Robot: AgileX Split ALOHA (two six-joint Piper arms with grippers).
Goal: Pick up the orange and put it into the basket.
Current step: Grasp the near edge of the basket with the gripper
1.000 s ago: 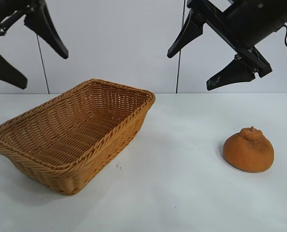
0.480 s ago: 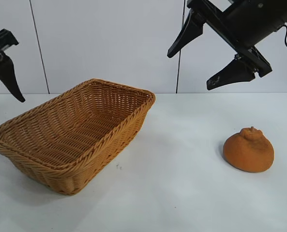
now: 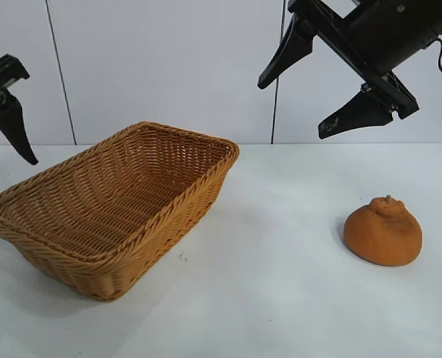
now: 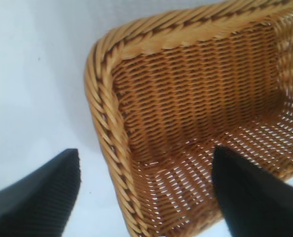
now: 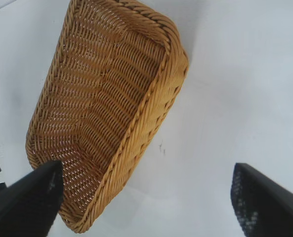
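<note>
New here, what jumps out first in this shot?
The big golden wicker basket, empty, fills the table's left half. The lone knobbly orange sits far off at the right. Above it hangs the right gripper, jaws wide; the left gripper hovers at the left edge.

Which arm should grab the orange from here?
Right, probably. The right gripper hangs open above the table on the orange's side, a little toward the middle. The left gripper sits at the far left edge, past the basket, which lies between.
</note>
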